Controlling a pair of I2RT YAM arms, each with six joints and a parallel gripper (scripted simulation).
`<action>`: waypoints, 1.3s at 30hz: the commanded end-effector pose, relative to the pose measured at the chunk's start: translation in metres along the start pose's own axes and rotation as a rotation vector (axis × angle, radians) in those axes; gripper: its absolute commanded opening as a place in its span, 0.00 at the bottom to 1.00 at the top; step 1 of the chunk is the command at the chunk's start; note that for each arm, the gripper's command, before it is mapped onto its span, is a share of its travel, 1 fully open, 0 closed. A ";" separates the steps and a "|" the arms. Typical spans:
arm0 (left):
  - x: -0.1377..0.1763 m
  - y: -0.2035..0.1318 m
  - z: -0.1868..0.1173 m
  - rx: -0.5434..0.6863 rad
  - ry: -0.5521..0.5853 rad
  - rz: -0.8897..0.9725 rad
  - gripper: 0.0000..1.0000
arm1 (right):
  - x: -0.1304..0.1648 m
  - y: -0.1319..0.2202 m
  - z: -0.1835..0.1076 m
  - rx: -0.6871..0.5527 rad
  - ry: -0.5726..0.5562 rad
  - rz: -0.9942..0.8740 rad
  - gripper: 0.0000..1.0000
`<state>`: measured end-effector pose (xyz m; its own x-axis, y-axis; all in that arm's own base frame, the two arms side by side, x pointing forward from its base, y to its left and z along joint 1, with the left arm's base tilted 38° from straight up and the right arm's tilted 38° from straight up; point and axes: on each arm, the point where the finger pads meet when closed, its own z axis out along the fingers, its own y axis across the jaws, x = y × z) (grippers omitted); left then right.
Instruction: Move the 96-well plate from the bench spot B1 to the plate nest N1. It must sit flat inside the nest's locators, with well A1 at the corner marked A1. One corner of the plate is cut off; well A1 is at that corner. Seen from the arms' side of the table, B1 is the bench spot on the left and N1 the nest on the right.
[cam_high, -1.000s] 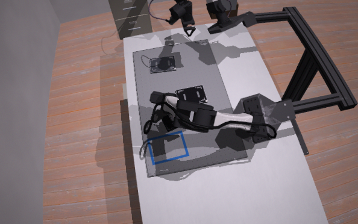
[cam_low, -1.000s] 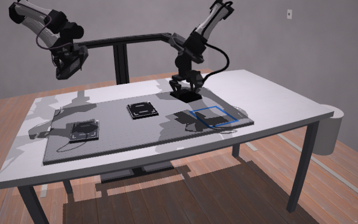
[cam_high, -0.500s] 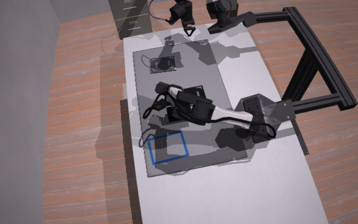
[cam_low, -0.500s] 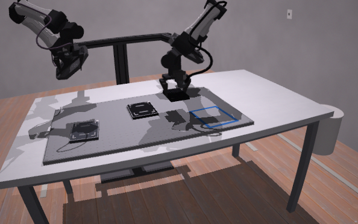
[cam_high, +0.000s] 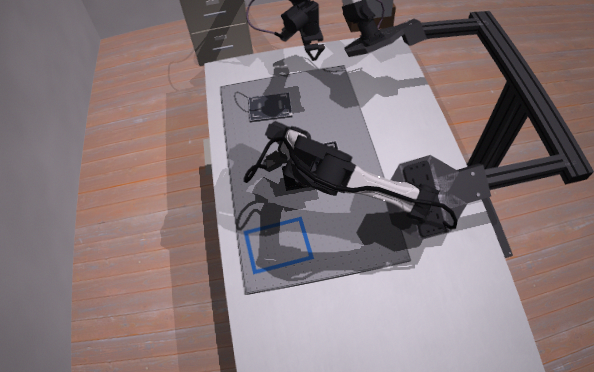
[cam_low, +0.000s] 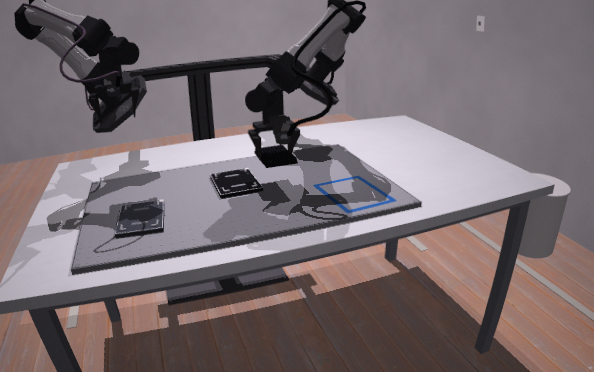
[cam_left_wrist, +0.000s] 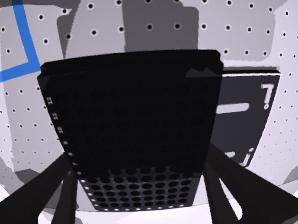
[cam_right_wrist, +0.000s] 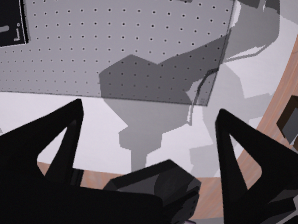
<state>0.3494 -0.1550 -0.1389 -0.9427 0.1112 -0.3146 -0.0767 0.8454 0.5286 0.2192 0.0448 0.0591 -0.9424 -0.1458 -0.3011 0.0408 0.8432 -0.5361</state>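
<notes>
Grey wall (cam_high: 45, 200) (cam_low: 425, 60) behind the setup, plank floor (cam_high: 120, 300) (cam_low: 210, 335) below. Notes run left to right across the exterior view.

Right arm (cam_high: 300, 20) (cam_low: 95, 35): folded, raised beyond the left end of the tabletop's (cam_high: 350, 320) (cam_low: 475, 165) (cam_right_wrist: 100, 125) far edge. Its fingers spread wide, nothing between them.

Toward the near left corner, on the perforated board (cam_high: 345, 250) (cam_low: 190, 240) (cam_left_wrist: 105, 20) (cam_right_wrist: 125, 30): one dark nest (cam_high: 270, 107) (cam_low: 141, 216), arm shadow over it. Second dark nest (cam_low: 236, 182) (cam_left_wrist: 232, 90) around mid-board; pale corner brackets. Could not read which is N1.

Left arm (cam_high: 380, 185) (cam_low: 320, 45): reaches from the far edge out over the board, elbow high, wrist bent so the gripper (cam_low: 275, 150) (cam_left_wrist: 140, 165) points down. Its fingers are closed on opposite sides of the 96-well plate (cam_high: 293, 181) (cam_low: 276, 157) (cam_left_wrist: 135, 110). Plate dark, looks roughly level, held above the board between second nest and blue outline. A1 corner not readable.

Blue outline (cam_high: 307, 237) (cam_low: 332, 198) (cam_left_wrist: 25, 37): flat on the board toward the near right corner, no plate inside.
</notes>
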 end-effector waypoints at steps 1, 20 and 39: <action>0.006 -0.016 -0.005 0.004 -0.004 0.000 0.00 | 0.000 0.000 -0.002 -0.001 -0.001 0.008 1.00; 0.040 -0.062 -0.006 0.005 -0.001 0.000 0.00 | 0.000 0.000 -0.002 -0.001 -0.001 0.008 1.00; 0.073 -0.108 -0.008 0.002 -0.002 0.000 0.00 | 0.000 0.000 -0.002 -0.001 -0.001 0.008 1.00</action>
<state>0.3002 -0.2290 -0.2046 -0.9398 0.1008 -0.3266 -0.0902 0.8486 0.5213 0.2192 0.0448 0.0591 -0.9424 -0.1458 -0.3011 0.0408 0.8432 -0.5361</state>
